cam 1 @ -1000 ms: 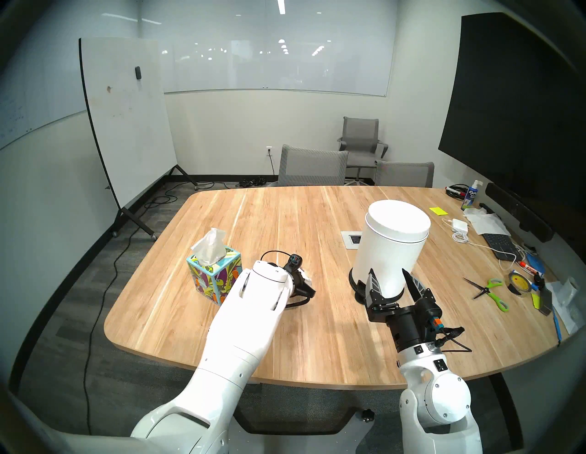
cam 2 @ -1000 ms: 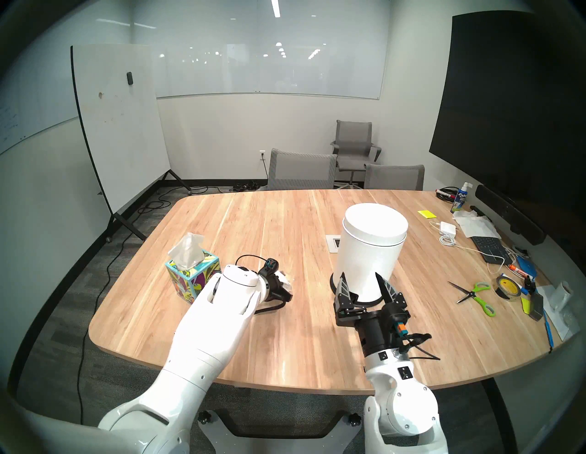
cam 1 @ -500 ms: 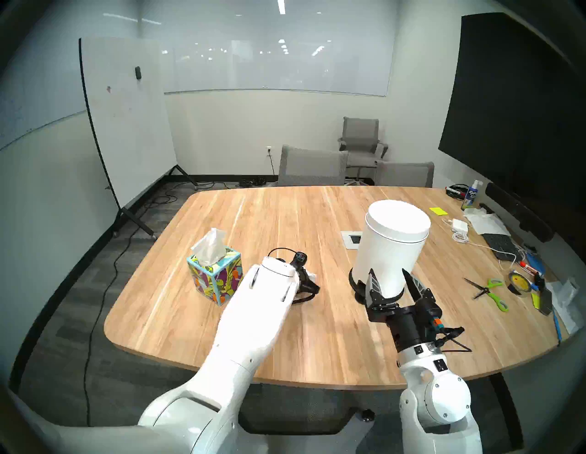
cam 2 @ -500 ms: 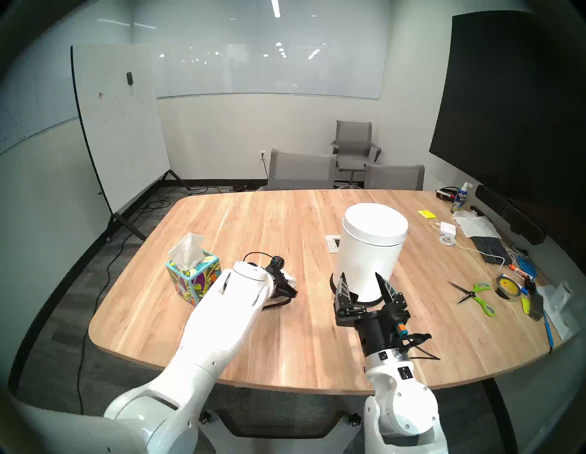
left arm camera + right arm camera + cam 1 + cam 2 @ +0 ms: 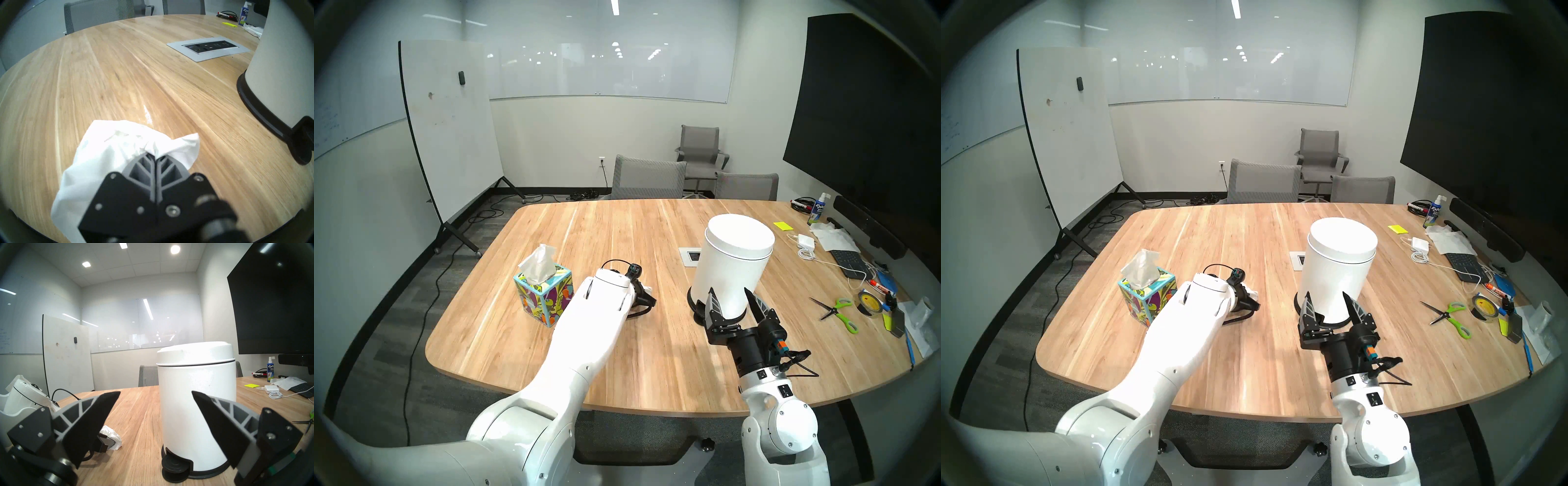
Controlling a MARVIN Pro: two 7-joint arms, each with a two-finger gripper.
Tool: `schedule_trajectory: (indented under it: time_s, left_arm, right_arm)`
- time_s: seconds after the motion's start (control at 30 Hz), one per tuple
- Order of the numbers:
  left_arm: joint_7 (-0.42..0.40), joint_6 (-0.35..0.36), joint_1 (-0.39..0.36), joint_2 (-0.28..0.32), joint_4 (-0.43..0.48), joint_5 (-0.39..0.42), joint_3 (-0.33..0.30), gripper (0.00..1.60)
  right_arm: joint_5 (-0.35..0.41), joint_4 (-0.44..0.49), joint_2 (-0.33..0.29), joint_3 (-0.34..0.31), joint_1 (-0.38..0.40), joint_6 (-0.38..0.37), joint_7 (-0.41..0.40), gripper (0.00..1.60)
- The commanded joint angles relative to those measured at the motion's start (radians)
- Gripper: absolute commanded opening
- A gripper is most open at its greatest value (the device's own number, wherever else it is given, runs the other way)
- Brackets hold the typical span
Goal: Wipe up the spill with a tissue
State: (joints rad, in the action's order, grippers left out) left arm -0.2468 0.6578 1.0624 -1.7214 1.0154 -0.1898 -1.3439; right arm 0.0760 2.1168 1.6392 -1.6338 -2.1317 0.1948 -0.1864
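Tissue box (image 5: 544,298) at table's left. Left gripper (image 5: 155,157) pinches the crumpled white tissue (image 5: 108,152) against the wooden table (image 5: 619,230), a wet glossy streak (image 5: 147,115) just beyond. White pedal bin (image 5: 733,261) right; right gripper (image 5: 732,298) spread wide, empty

Left gripper (image 5: 153,155): bare table (image 5: 105,81) ahead and to its left. Obstacles: white pedal bin (image 5: 282,71) ahead-right, pedal (image 5: 304,142) projecting toward it; tissue box (image 5: 544,294) close behind-left. Right gripper (image 5: 154,412): bin directly ahead; open tabletop left of the bin.
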Motion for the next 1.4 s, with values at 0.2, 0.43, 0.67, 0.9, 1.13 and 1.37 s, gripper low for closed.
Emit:
schedule_trajectory:
  time_s: [0.2,0.43,0.67,0.9,1.13,1.37]
  left_arm:
    - [0.016,-0.064,-0.108,-0.019,-0.113,0.014,-0.021,0.00]
    - [0.028,-0.073,-0.141,-0.017,-0.164,0.027,-0.043,0.00]
    - [0.028,-0.062,-0.155,-0.011,-0.171,0.034,-0.052,0.00]
    - [0.020,-0.031,-0.070,-0.031,-0.052,0.018,-0.001,0.00]
    - [0.024,0.002,-0.014,-0.037,0.024,0.008,0.014,0.00]
    - [0.039,-0.019,-0.109,-0.037,-0.106,0.021,-0.036,0.00]
  right_arm:
    - [0.000,0.025,-0.003,-0.001,0.002,0.004,-0.002,1.60]
    - [0.000,0.025,-0.003,-0.001,0.002,0.004,-0.002,1.60]
    - [0.000,0.025,-0.003,-0.001,0.002,0.004,-0.002,1.60]
    - [0.000,0.024,-0.003,-0.001,0.002,0.004,-0.002,1.60]
    - [0.000,0.025,-0.003,-0.001,0.002,0.004,-0.002,1.60]
    - [0.000,0.024,-0.002,-0.001,0.002,0.004,-0.002,1.60]
